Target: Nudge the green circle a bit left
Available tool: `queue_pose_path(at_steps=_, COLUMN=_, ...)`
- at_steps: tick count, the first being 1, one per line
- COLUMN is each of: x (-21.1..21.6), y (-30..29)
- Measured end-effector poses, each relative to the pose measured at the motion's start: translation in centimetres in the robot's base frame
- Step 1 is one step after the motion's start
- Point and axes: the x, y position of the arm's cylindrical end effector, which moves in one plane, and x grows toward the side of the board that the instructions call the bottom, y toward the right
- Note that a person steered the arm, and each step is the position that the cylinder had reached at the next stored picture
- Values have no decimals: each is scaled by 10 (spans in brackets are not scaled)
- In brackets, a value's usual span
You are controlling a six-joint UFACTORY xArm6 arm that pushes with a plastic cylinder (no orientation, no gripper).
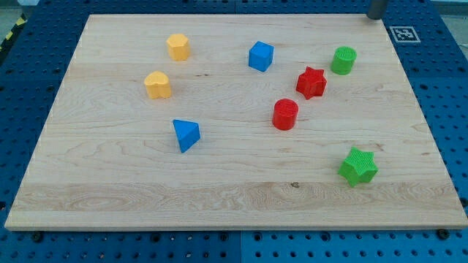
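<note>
My tip [377, 16] sits at the view's top right, just at the wooden board's [234, 197] far edge; it is a bare rod end, grasping nothing, and touches no block. The green circle [343, 60] stands below and to the left of it, well apart, near the board's right edge. It is a short upright cylinder, ribbed, bright green. To its left the red star [311, 82] lies near, slightly lower; the blue cube [260, 56] is farther left, with bare wood between.
</note>
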Motion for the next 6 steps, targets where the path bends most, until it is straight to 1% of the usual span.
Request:
queue_pose_path(at_steps=2, x=42, y=0)
queue_pose_path(at_steps=4, x=106, y=0)
queue_pose_path(at_steps=5, x=115, y=-10)
queue_pose_path(at_steps=6, x=115, y=-32)
